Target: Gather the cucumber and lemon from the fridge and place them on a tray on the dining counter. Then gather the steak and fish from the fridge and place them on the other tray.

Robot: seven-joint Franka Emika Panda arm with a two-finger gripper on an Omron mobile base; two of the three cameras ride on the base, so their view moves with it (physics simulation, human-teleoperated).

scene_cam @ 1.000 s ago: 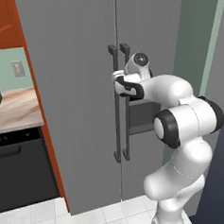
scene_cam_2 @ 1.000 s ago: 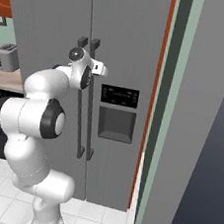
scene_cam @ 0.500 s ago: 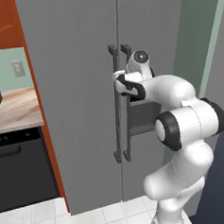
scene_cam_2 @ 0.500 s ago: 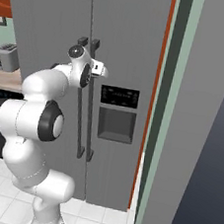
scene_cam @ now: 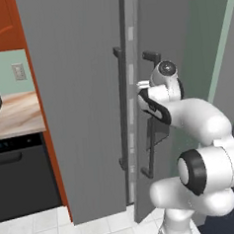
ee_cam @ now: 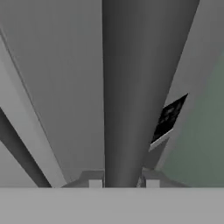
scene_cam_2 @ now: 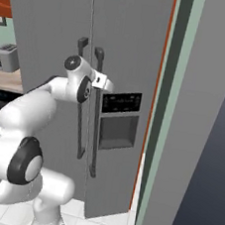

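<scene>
Two grey fridge doors (scene_cam_2: 133, 42) (right apparently ajar)

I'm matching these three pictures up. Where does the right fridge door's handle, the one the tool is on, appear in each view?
Left base view: right door handle, right of centre, partly behind the tool.
Right base view: centre, dark bar left of the dispenser panel.
Hand view: thick dark bar down the middle, between the fingertips.
Shared landmark: the dispenser panel.

No legible text, brand or number found. The dispenser panel (scene_cam_2: 121, 101) on the fridge door (scene_cam_2: 137, 47) carries pale markings, too small and blurred to read.
</scene>
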